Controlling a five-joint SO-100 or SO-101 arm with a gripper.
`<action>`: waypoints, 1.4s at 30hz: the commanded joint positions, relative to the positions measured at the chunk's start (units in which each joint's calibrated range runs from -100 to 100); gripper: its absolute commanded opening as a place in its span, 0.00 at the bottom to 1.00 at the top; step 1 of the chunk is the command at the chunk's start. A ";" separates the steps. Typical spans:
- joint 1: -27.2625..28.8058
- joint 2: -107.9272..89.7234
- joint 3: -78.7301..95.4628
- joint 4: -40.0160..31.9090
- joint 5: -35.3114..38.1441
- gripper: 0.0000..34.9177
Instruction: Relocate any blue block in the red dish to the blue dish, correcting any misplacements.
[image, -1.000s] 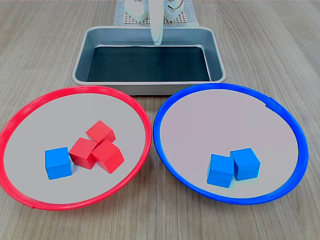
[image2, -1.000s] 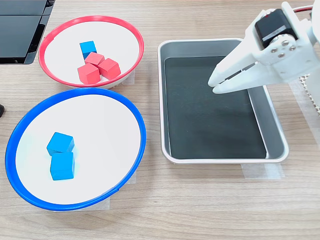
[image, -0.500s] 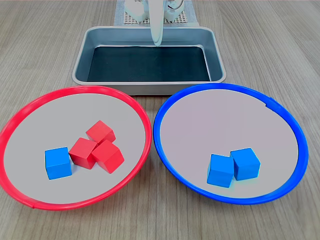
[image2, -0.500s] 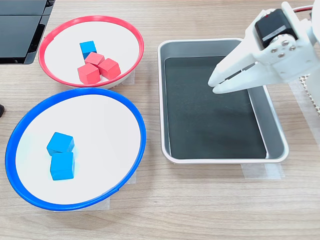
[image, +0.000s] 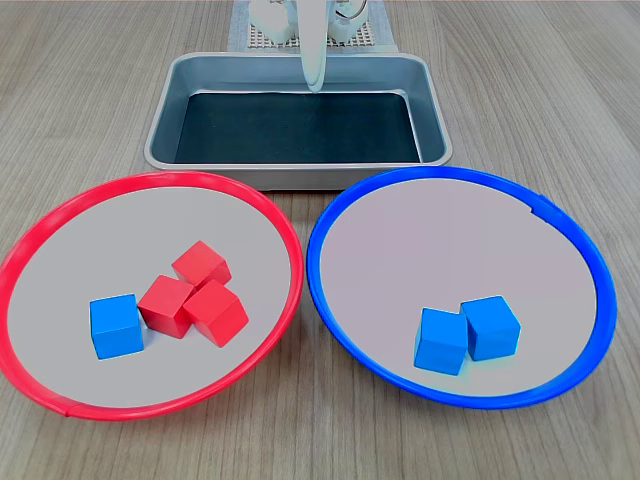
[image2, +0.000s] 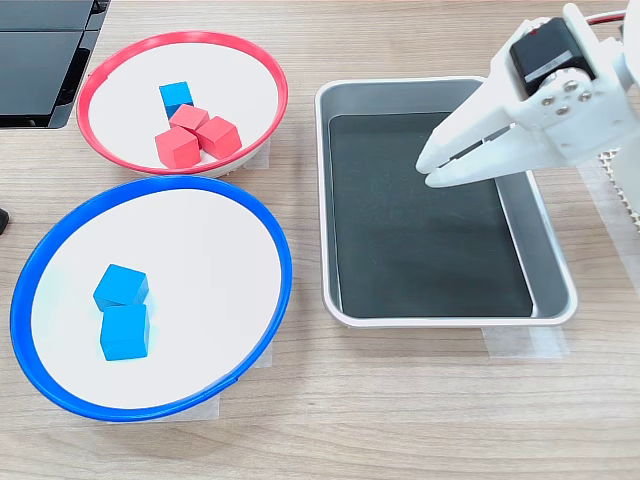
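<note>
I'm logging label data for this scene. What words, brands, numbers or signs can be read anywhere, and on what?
None. No readable text shows in either exterior view: the cubes, the red dish, the blue dish, the metal tray and the gripper are all unmarked.

You have a wood-grain table (image2: 400, 420) bearing the red dish (image2: 268, 72) and the blue dish (image2: 275, 235) side by side, with a rectangular metal tray (image2: 325, 200) close beside both and a white perforated base (image: 262, 38) behind the tray.
</note>
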 joint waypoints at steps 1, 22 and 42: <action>0.40 -0.08 -0.10 0.18 -0.24 0.01; 2.47 25.59 -27.32 -5.51 4.15 0.01; 8.77 93.48 -87.40 -7.58 19.19 0.01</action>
